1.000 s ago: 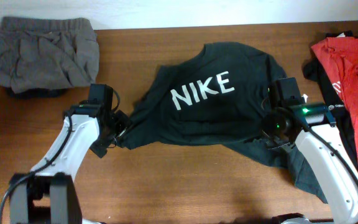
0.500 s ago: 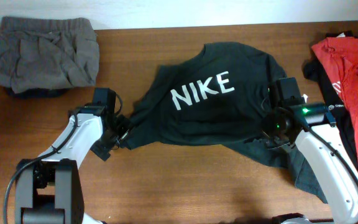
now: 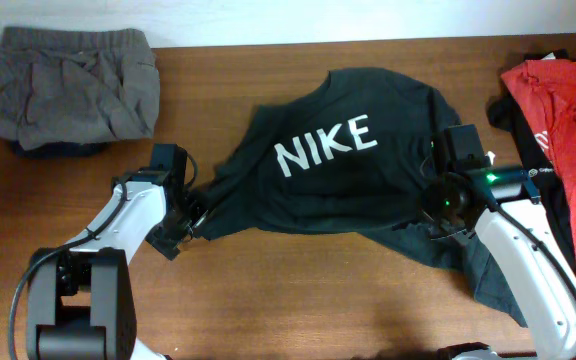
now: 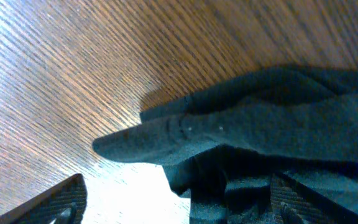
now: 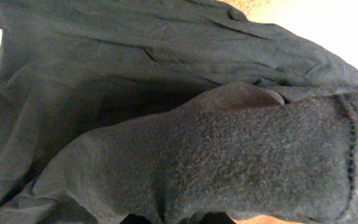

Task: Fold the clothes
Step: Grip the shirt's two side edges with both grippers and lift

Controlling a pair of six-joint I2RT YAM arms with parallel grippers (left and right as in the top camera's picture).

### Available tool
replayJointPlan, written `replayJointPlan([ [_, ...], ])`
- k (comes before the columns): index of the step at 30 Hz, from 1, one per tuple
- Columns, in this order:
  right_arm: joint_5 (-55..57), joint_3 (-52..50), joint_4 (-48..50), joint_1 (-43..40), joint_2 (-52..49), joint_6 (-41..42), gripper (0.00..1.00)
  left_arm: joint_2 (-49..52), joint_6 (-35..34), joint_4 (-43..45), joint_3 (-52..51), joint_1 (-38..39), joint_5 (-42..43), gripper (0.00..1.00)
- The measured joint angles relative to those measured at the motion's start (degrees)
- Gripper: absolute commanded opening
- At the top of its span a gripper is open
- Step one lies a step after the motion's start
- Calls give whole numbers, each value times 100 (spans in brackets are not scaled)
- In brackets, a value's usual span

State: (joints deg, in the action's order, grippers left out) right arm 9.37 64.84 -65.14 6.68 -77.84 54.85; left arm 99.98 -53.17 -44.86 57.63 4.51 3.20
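The black T-shirt (image 3: 338, 180) with white NIKE lettering (image 3: 325, 144) lies crumpled in the middle of the wooden table. My left gripper (image 3: 196, 208) is at its left sleeve edge. In the left wrist view its fingers (image 4: 176, 208) stand wide apart, with a fold of the shirt (image 4: 260, 124) lying between them and under the right finger. My right gripper (image 3: 436, 222) is at the shirt's right side. In the right wrist view its fingertips (image 5: 176, 219) are close together on bunched black cloth (image 5: 135, 68).
A grey elastic-waist garment (image 3: 63, 85) lies heaped at the back left corner. A red T-shirt (image 3: 568, 110) lies at the right edge on top of another dark garment (image 3: 503, 110). Bare wood (image 3: 298, 290) runs along the front of the table.
My left arm has lowered slightly, toward the shirt's sleeve. The right arm and the shirt have not visibly moved.
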Motion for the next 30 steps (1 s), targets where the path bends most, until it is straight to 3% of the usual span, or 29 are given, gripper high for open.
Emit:
replayJointPlan([
  [2, -20, 0, -2, 0, 0, -2, 15, 0, -44, 7, 0, -4, 2, 46],
  [5, -24, 0, 0, 0, 0, 0, 15, 0, -15, 9, 0, -4, 48, 27],
  [6, -24, 0, 0, 0, 0, -2, 15, 0, -37, 11, 0, -4, 57, 15],
  [8, -24, 0, 0, 0, 0, -2, 13, 0, -2, 2, 0, -4, 96, 1],
  [12, -37, 0, 0, 0, 0, -4, 6, 0, 24, -9, 0, -4, 131, 1],
  [16, -39, 0, 0, 0, 0, -7, 7, 0, 44, -9, 0, -4, 131, 1],
  [17, -39, 0, 0, 0, 0, -9, 7, 0, 66, -9, 0, -4, 131, 19],
  [18, -39, 0, 0, 0, 0, -7, 7, 0, 72, -9, 0, -4, 131, 68],
  [19, -39, 0, 0, 0, 0, -7, 8, 0, 101, -7, 0, -4, 144, 99],
  [30, -39, 0, 0, 0, 0, -17, 11, 0, 516, 208, -2, -256, 33, 99],
])
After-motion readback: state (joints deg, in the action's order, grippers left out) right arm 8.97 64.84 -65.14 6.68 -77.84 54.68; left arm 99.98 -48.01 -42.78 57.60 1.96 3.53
